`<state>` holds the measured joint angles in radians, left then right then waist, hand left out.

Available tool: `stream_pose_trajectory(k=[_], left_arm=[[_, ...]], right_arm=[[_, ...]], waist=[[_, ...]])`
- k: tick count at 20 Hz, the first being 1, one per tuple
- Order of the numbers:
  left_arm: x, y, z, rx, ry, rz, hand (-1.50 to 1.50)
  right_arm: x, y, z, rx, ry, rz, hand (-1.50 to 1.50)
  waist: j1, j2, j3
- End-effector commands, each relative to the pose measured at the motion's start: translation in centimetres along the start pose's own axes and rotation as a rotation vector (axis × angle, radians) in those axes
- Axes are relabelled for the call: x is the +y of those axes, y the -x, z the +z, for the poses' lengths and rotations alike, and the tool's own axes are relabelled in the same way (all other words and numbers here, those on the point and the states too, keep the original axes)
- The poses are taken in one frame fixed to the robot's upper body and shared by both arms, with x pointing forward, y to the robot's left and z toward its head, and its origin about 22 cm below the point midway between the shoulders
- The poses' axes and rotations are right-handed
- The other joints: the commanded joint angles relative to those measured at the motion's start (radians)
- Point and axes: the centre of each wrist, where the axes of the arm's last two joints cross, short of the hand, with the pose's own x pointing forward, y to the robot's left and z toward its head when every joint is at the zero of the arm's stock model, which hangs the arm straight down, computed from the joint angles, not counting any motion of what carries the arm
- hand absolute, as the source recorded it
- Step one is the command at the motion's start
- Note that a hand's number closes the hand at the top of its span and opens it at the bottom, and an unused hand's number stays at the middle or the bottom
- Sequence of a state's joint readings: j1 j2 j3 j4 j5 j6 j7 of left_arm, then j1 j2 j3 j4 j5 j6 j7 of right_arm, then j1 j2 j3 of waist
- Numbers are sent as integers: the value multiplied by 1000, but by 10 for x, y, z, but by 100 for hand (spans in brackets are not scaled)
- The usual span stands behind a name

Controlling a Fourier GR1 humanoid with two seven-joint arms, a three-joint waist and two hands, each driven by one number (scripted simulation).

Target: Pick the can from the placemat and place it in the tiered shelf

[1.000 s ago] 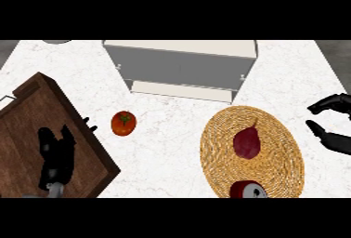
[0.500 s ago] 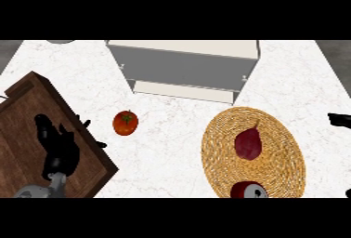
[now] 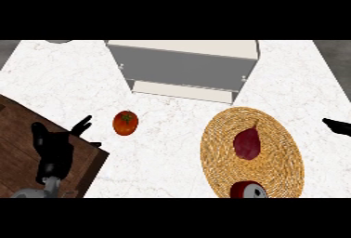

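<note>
Left hand [image 3: 56, 144] shifted left; can [image 3: 248, 190] unmoved.

– Where is the can [image 3: 248, 190]?
– It lies on its side at the near edge of the round woven placemat [image 3: 281, 153], red with a grey end.
– And the tiered shelf [image 3: 185, 69]?
– White and grey, at the counter's far side.

No writing, label, brand, number or sign can be read anywhere — not on the can [image 3: 247, 190] at the near rim of the placemat [image 3: 288, 153], not on the tiered shelf [image 3: 184, 69], not on the white surface [image 3: 165, 153]. The can's lid shows only dark marks, too small to make out as letters.
</note>
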<state>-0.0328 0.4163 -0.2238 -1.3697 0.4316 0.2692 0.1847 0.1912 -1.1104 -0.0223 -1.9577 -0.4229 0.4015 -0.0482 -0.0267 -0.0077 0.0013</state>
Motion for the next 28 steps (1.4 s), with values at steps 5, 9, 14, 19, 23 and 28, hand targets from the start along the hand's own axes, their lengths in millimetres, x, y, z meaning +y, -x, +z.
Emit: stream_pose_trajectory(k=[5, 9, 14, 19, 23, 28], left_arm=[[6, 10, -3, 35, 18, -2, 0], [9, -2, -12, 24, 43, -23, 0], [3, -10, -18, 35, 28, -23, 0], [-1, -12, -17, 32, 50, -11, 0], [9, -12, -19, 39, 48, -17, 0], [5, 4, -11, 41, 50, 12, 0]], right_arm=[[64, -70, -4, 131, 93, 73, -150], [70, -85, -11, 250, 91, 159, -150], [88, -91, -21, 330, 33, 226, -150], [119, -85, -37, 349, -15, 280, -150], [130, -87, -52, 410, 35, 300, -150], [138, -76, -48, 427, 68, 335, -150]], waist=[[11, 3, -3], [30, 8, -3], [40, 10, -3], [37, 10, -2], [36, 10, -3], [27, 6, -2]])
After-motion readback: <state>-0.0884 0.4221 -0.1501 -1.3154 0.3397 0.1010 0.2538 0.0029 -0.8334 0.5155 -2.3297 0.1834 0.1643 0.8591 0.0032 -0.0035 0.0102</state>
